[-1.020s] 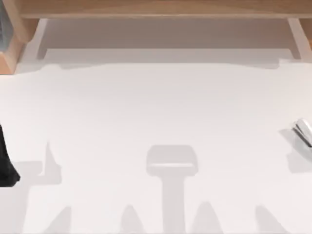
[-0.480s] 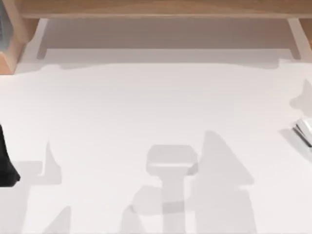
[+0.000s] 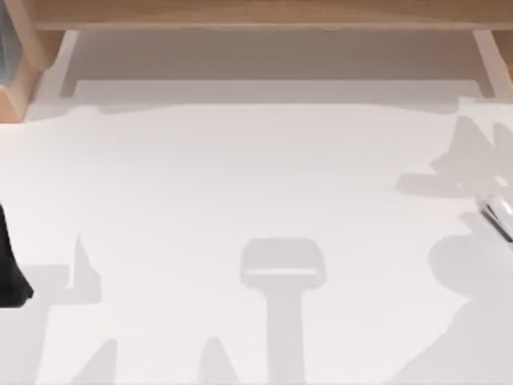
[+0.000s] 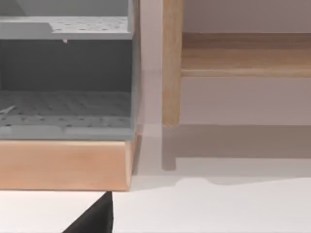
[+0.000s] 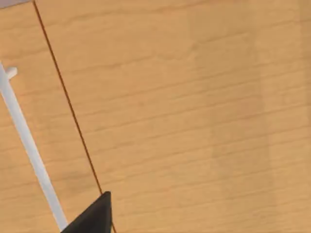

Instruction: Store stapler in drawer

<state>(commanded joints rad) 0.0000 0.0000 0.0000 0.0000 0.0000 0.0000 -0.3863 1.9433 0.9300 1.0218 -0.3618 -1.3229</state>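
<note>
Right claw: in the right wrist view, one dark fingertip point(image 5: 92, 216) juts in at the lower left of the frame, close to a wooden drawer front point(image 5: 194, 111); I cannot tell whether this claw is open or closed.
Drawer handle: a white bar point(image 5: 29, 145) runs down the left of that same frame, beside a thin dark seam.
Left claw: a dark tip point(image 4: 95, 218) at the bottom left of the left wrist view, parked; I cannot tell its state either.
Left arm: a black shape point(image 3: 10, 265) at the top view's left edge.
Stapler: lies at the far right edge of the top view point(image 3: 498, 215), on the table, untouched.
Step in hand: I judge I am approaching the drawer to open it.
Next move: line the right claw up on the handle, close, pull outward.
Surface: plain white tabletop point(image 3: 240, 176), crossed by grey shadows.
Room: wooden cabinet point(image 3: 256, 14) along the top of the top view; grey perforated shelves point(image 4: 63, 73) in the left wrist view's upper left.
</note>
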